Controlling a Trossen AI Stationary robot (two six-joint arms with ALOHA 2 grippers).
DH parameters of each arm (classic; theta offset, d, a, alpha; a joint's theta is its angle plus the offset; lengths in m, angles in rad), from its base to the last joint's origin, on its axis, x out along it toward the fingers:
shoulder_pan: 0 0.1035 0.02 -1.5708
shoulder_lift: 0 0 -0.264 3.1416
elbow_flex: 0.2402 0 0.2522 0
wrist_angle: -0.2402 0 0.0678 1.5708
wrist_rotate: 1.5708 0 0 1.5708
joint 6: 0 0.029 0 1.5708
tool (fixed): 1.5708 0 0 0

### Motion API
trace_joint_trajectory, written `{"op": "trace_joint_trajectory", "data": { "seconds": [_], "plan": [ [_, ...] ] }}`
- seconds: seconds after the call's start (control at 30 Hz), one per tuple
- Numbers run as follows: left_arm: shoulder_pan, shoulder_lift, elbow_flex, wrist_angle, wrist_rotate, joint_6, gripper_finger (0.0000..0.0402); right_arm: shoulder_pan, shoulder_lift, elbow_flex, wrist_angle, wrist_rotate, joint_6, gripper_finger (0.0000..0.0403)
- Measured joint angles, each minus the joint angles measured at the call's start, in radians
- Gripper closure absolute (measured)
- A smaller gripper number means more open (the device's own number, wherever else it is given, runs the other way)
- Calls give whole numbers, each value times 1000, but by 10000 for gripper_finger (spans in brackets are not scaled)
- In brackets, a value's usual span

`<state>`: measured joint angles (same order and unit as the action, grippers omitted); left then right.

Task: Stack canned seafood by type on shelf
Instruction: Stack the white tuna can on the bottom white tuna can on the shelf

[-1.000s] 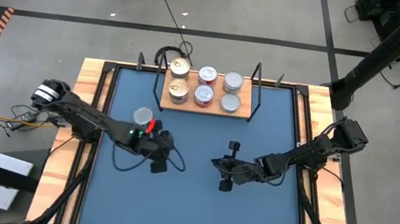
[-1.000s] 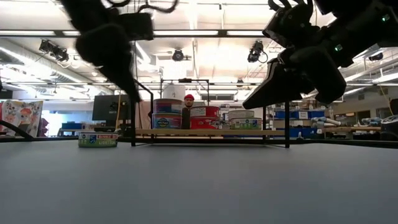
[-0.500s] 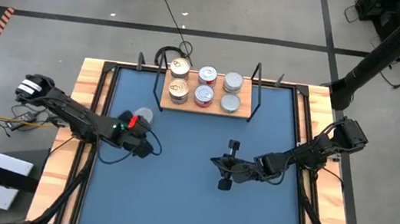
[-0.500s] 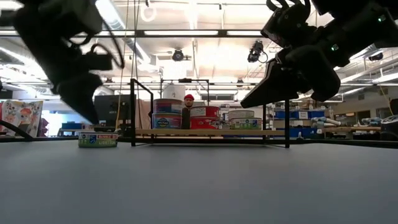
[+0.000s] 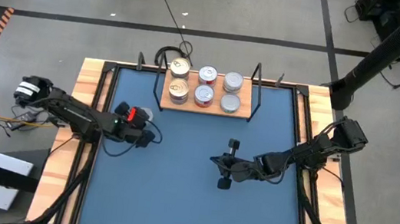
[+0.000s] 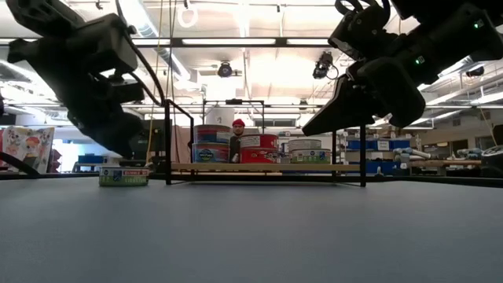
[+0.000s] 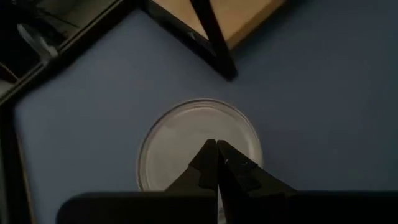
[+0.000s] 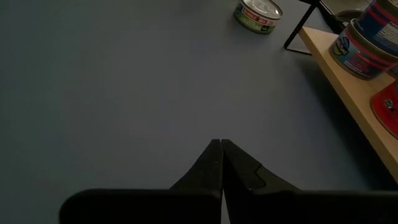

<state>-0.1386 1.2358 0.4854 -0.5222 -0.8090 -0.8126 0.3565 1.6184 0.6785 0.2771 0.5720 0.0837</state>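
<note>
A loose can of seafood point(image 7: 199, 155) with a silver top and green sides point(image 6: 124, 176) stands on the blue table near the shelf's left end. My left gripper point(image 7: 216, 147) is shut and slants down over its lid; in the low view its tips point(image 6: 132, 151) seem a little above the can. In the high view the left gripper point(image 5: 143, 124) covers most of that can. The light-wood shelf point(image 5: 202, 106) stands at the far middle and bears several cans point(image 5: 204, 94). My right gripper point(image 5: 214, 160) hangs shut over bare table right of centre.
Black wire frames point(image 5: 159, 83) rise at both ends of the shelf; the left one stands close beyond the loose can point(image 8: 258, 14). Wooden rails point(image 5: 88, 90) border the table. Open blue surface lies between the two grippers and toward the near edge.
My left gripper has drawn back toward the table's left and far edges, come down and rolled, staying shut, so that it now hangs over the loose can. The can has not moved.
</note>
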Motion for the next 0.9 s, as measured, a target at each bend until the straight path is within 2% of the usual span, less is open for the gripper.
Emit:
{"op": "trace_joint_trajectory", "data": {
  "seconds": [0.1,0.23,0.3,0.43,0.9],
  "plan": [
    [43,0,0,-6,3,38,396,0,0,0,0,0,0,393],
    [94,1,0,-4,83,77,397,0,0,0,0,0,3,393],
    [106,13,0,0,131,102,397,0,0,0,0,0,3,393],
    [106,43,4,13,153,146,397,0,0,0,0,0,3,392],
    [10,62,0,356,354,229,398,11,0,0,6,-65,3,392]
  ]
}}
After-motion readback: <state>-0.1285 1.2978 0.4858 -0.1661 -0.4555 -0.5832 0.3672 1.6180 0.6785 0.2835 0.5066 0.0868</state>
